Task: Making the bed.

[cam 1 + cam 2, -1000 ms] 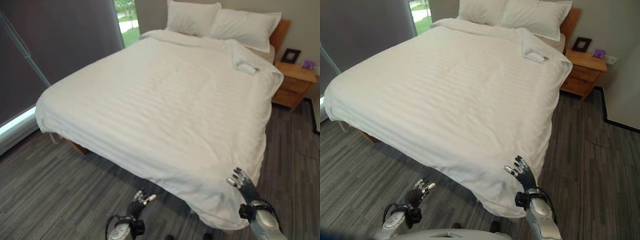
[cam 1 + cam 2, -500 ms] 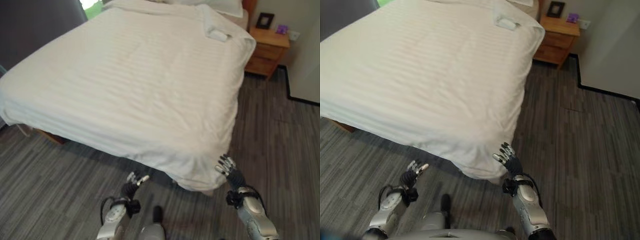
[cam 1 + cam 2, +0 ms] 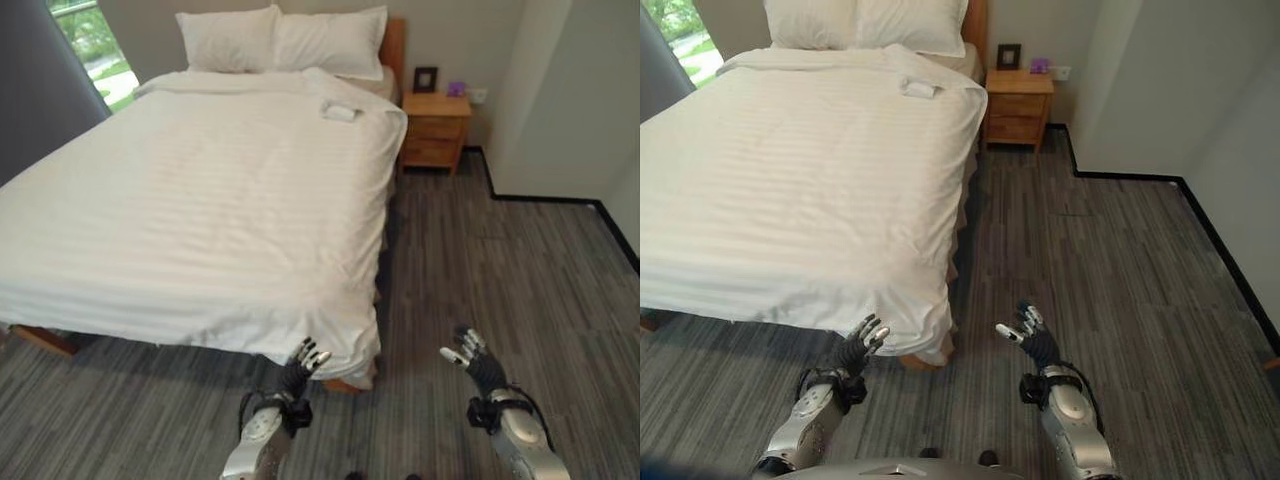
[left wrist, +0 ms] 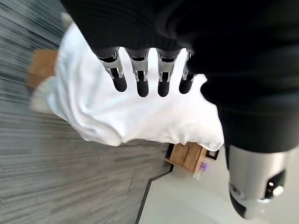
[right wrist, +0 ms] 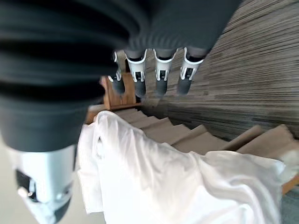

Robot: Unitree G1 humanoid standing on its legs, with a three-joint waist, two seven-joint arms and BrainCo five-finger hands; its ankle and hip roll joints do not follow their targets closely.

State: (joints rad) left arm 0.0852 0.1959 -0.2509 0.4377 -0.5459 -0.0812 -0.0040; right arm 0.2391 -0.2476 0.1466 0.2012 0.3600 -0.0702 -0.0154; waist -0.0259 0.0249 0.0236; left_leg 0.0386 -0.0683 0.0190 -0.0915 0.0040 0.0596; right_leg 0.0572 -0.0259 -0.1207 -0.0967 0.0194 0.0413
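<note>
White duvet (image 3: 190, 190) smooth on bed | both robot hands empty

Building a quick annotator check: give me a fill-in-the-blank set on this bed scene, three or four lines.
1. The duvet covering the bed is ____ in colour.
2. The number of pillows at the headboard is ____.
3. The nightstand beside the bed is made of ____.
4. The left robot hand and right robot hand both have their fingers ____, holding nothing.

Missing words: white; two; wood; open
</note>
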